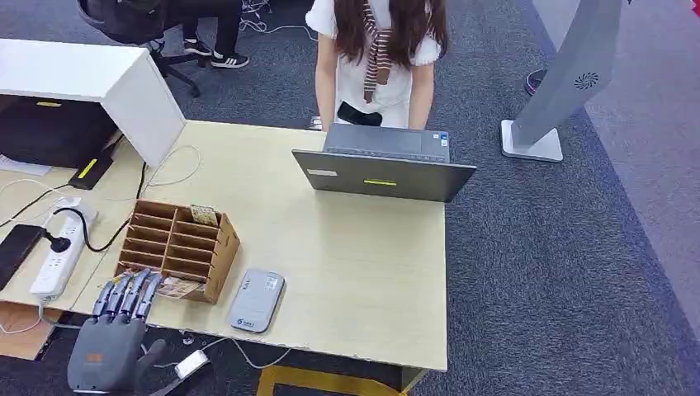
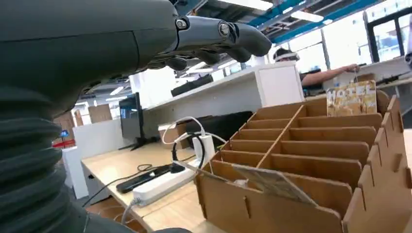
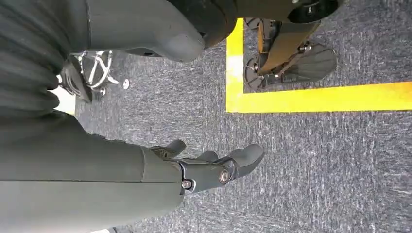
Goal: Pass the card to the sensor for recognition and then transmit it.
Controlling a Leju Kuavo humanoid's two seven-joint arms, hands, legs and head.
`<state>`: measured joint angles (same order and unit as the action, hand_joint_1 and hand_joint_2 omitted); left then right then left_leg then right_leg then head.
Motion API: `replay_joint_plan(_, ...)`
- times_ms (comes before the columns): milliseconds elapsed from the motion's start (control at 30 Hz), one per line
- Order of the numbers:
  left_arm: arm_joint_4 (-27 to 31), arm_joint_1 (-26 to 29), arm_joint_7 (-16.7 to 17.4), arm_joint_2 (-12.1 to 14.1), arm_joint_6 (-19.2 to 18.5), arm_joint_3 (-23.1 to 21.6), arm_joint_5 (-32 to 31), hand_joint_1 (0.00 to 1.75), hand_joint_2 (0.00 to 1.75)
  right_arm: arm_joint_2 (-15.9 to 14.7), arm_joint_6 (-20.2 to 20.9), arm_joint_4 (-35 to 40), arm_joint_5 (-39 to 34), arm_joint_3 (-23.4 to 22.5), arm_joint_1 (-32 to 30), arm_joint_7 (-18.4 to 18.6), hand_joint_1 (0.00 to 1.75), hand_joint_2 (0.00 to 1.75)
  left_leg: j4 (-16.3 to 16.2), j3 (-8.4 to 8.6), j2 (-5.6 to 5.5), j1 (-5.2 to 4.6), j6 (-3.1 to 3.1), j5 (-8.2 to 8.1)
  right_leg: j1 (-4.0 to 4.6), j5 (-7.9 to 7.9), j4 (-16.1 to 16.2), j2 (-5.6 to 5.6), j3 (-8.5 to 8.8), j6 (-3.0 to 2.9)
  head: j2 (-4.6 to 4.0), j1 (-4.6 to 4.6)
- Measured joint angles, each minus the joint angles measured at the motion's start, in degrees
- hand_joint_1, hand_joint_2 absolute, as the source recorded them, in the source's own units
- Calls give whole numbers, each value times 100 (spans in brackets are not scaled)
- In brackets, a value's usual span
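Left hand (image 1: 115, 318) at the cardboard organizer (image 1: 177, 247), holding nothing.
Its fingers are extended, apart, tips at the card (image 1: 179, 288) lying in the organizer's front slot. Card reader (image 1: 256, 300) sits just beside. Right hand (image 3: 209, 167) hangs over carpet, fingers loosely apart, empty.

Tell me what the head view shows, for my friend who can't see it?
The robot's left hand reaches toward a card in a wooden organizer on a table, beside a grey sensor. A person sits behind a laptop.
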<state>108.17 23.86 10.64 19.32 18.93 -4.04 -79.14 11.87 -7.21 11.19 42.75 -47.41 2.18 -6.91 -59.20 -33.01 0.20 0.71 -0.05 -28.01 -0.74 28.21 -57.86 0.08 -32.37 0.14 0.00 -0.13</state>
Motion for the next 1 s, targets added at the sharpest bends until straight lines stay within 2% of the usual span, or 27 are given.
replay_joint_plan(133,-225,-222,-271,-187,94,233,-57,0,175,0,42,0,57,0,3,0,0,175,0,0,-3,0,0,0,0,0,0,-2,2,0,0,0)
replay_joint_plan(500,-638,-586,-467,-448,144,391,-181,0,175,0,85,-2,192,0,10,15,0,175,0,1,-4,0,-1,1,0,-1,0,-2,2,0,0,0)
replay_joint_plan(767,-1095,-1041,-465,-579,21,369,-407,0,175,0,92,-2,299,13,16,17,0,175,-1,5,-3,0,-2,2,0,-3,0,-1,2,-1,0,0)
replay_joint_plan(1000,-1379,-1200,-334,-660,17,218,-568,0,175,0,92,-2,319,15,18,35,0,175,-1,5,-3,0,-2,2,0,-3,0,0,2,-1,-2,2)
